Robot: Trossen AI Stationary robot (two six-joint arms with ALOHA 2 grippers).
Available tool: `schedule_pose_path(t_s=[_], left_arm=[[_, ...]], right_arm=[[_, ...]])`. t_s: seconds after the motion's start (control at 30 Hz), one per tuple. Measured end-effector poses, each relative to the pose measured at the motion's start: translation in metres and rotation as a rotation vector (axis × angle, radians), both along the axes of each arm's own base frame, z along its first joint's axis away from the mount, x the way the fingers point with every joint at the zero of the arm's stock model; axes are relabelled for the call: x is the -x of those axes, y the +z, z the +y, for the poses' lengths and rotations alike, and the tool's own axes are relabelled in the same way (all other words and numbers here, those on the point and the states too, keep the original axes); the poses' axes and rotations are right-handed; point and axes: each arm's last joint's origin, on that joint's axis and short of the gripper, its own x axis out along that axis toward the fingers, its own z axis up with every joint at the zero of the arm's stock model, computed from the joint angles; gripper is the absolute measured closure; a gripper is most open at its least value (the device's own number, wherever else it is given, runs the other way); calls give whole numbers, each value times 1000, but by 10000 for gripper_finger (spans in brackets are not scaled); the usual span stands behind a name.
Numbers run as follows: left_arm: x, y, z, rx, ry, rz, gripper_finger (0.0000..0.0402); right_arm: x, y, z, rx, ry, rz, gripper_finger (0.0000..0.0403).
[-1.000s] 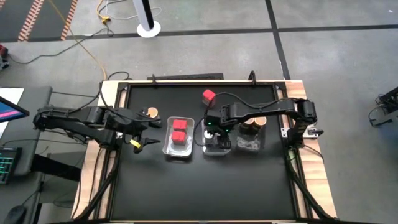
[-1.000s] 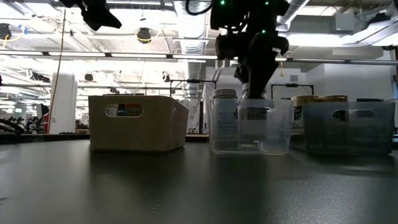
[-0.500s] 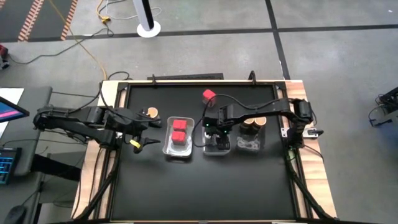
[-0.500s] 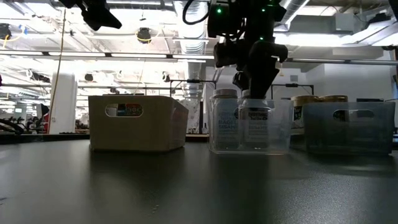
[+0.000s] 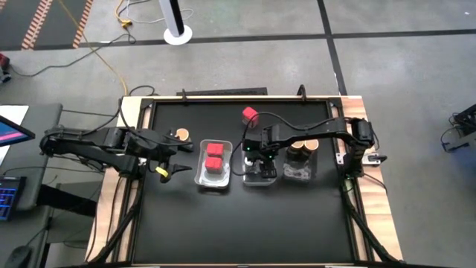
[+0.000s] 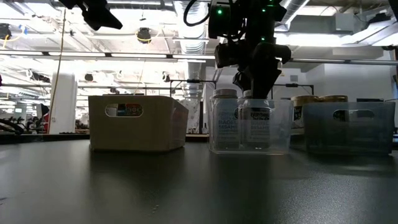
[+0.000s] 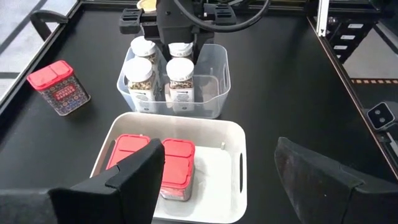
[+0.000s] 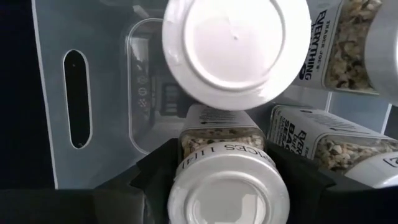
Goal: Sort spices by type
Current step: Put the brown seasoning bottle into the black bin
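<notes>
My right gripper reaches down into the middle clear tray and is part open around a white-lidded jar. Other white-lidded jars stand in that tray. My left gripper hovers open left of the tray that holds two red boxes. A third red box stands alone on the table near the far edge. One tan-lidded jar stands far of my left gripper. Brown-lidded jars stand in the right tray. My right gripper has the white-lidded jar between its two fingers, at the jar's neck just under the lid. It comes from above, pointing down. The jar stands upright inside the tray, its base level with the neighbouring jar's base.
Three trays sit in a row across the table's middle. The table's near half is bare black surface. A raised rim runs along the far edge. The tan tray stands left of the clear one in the low view.
My right gripper has moved down with the white-lidded jar, lowering it into the middle tray beside the other jars. The jar stayed upright and now stands level with its neighbour.
</notes>
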Motion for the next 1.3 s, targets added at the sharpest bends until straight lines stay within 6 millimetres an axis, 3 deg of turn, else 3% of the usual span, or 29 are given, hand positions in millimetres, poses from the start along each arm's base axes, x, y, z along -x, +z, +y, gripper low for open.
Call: schedule_pose_path(t_s=[1.3], left_arm=[[0, -1, 0, -9, -1, 6, 109]], right_arm=[[-1, 1, 0, -1, 1, -8, 152]])
